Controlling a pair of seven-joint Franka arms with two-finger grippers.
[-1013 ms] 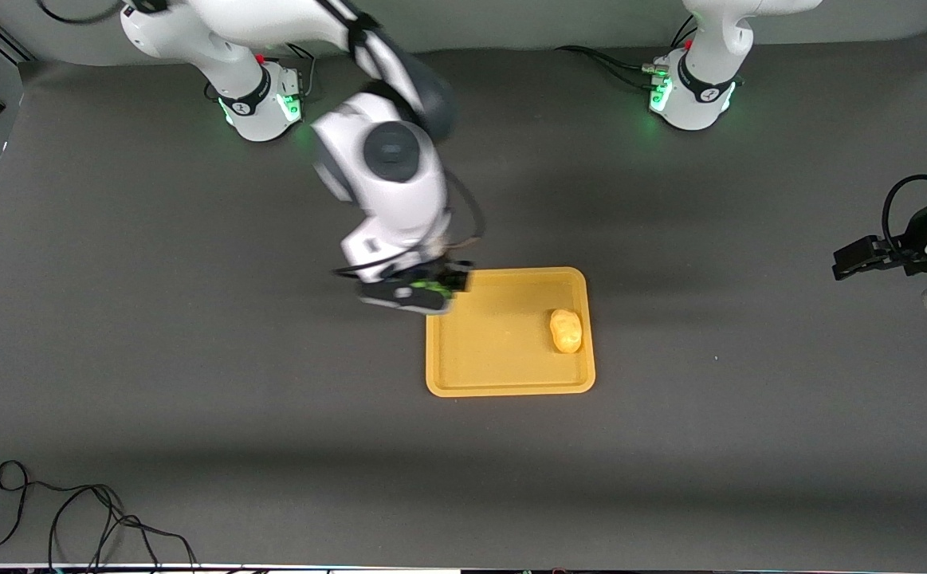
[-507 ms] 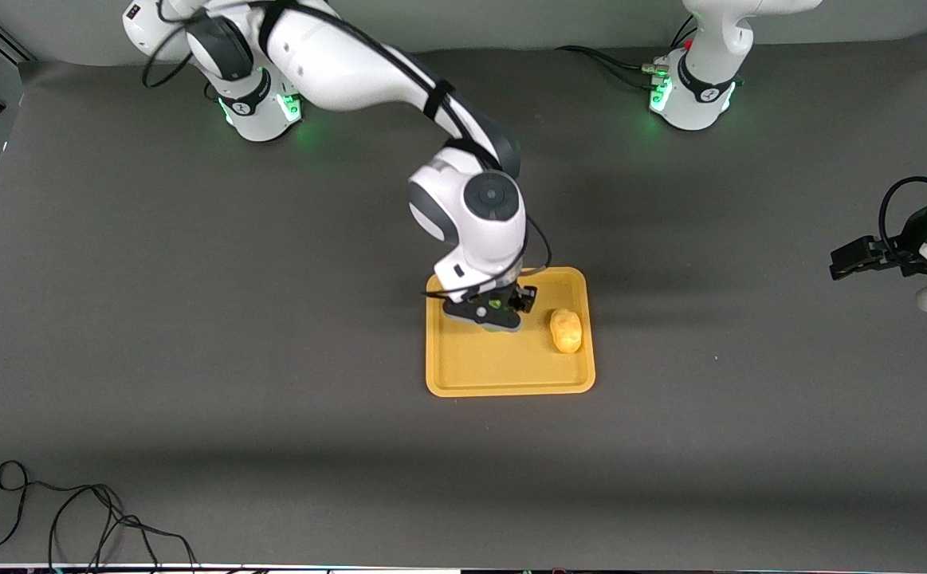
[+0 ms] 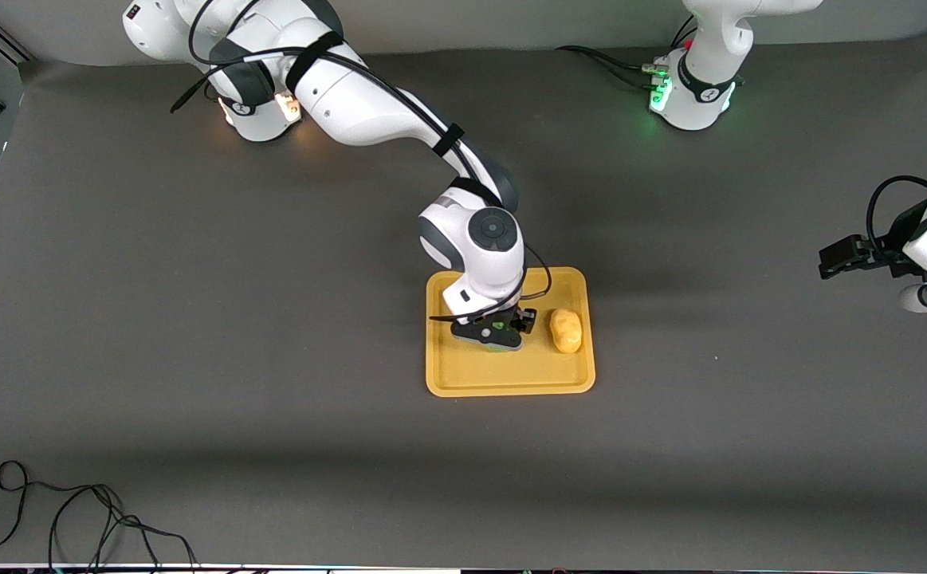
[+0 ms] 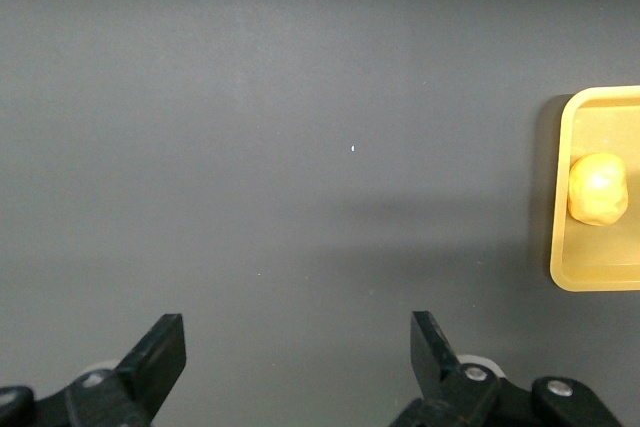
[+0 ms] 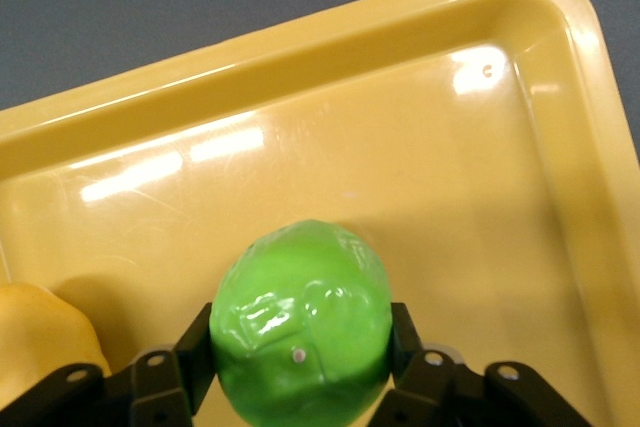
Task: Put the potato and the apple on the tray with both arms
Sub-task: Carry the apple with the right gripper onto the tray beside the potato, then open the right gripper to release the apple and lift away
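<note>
Over tray (image 3: 511, 381), right gripper (image 3: 496, 335) fingers (image 5: 405, 332) clamp apple (image 5: 301, 322).

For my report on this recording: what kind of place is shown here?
Probably a robotics lab bench. Two arms are fixed to a dark covered table. The right gripper holds a toy-like apple over a tray; the left gripper waits open above bare table.

Green apple (image 5: 300, 322) clamped over yellow tray (image 3: 463, 379); lumpy potato (image 3: 565, 330) lying at tray's three o'clock edge.
</note>
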